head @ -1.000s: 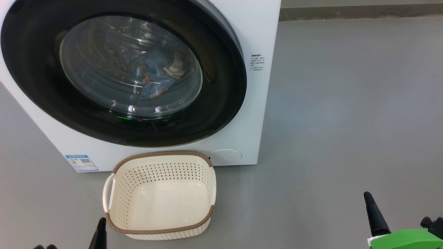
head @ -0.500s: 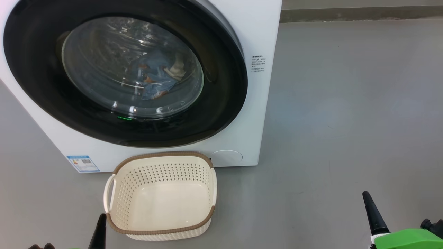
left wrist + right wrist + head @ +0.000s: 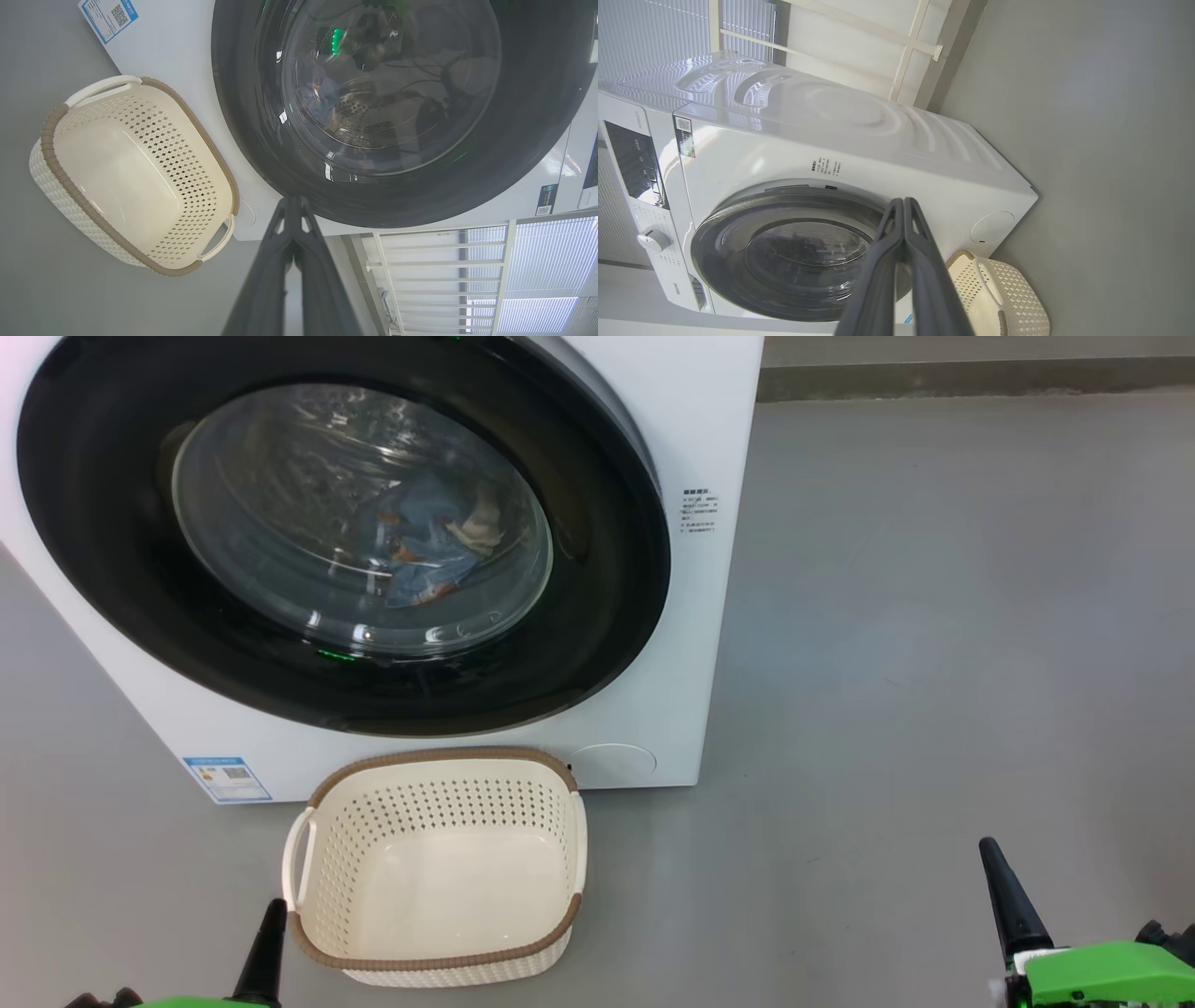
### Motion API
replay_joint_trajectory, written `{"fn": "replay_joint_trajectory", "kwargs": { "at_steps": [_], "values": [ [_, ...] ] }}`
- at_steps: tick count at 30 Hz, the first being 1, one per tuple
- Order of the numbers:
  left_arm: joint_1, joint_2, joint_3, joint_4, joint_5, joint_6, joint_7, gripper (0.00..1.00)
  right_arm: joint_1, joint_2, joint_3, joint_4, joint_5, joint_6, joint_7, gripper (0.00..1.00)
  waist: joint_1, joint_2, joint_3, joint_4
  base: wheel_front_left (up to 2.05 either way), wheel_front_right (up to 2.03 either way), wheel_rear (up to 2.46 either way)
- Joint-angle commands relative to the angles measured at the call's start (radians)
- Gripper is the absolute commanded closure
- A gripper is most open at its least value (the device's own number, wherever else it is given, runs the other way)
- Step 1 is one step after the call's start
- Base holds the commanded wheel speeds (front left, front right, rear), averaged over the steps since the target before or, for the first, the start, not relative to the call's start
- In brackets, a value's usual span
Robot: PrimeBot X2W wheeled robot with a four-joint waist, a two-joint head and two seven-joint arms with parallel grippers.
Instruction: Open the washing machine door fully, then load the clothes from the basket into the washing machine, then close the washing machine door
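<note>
The washing machine [image 3: 709, 616] stands on the floor with its black-rimmed door [image 3: 597, 616] shut flat against the front. Through the glass bowl I see the clothes [image 3: 429, 546], blue fabric with orange and white, lying in the drum. The cream basket [image 3: 439, 758] sits in front of the machine with nothing in it. My left gripper [image 3: 271, 919] is shut just left of the basket's near corner. My right gripper [image 3: 991, 859] is shut over bare floor, far to the right. The left wrist view shows shut fingers [image 3: 293, 205] pointing at the door [image 3: 243, 107]; the right wrist view shows my right gripper [image 3: 903, 205] shut.
Grey floor spreads to the right of the machine up to a dark baseboard [image 3: 971, 375]. A blue label sticker [image 3: 227, 778] and a round cover [image 3: 613, 761] mark the machine's lower front. White railing and blinds [image 3: 467, 270] stand beside the machine.
Both gripper tips have crept slightly up the head view and more green arm casing shows. The picture has shifted a little down and right. Door, clothes and basket stay put.
</note>
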Motion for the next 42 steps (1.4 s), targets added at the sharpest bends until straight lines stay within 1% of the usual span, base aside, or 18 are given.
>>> {"fn": "replay_joint_trajectory", "kwargs": {
  "at_steps": [1,28,42],
  "values": [
    [-0.047,0.024,0.03,-0.03,-0.029,-0.002,0.009,1.0,-0.045,-0.001,0.015,-0.033,0.029,-0.001,0.009,1.0,0.0,0.0,0.0,0.0,0.0,0.0,0.0],
    [-0.08,0.029,0.052,-0.036,-0.315,-0.003,0.086,1.0,-0.068,0.027,-0.007,-0.054,0.264,-0.002,0.086,1.0,0.0,0.0,-0.01,0.007,0.0,0.0,0.0],
    [-0.08,0.029,0.052,-0.036,-0.316,-0.003,0.086,1.0,-0.068,0.027,-0.007,-0.054,0.264,-0.002,0.086,1.0,0.0,0.0,-0.01,0.007,0.0,0.0,0.0]
  ]
}}
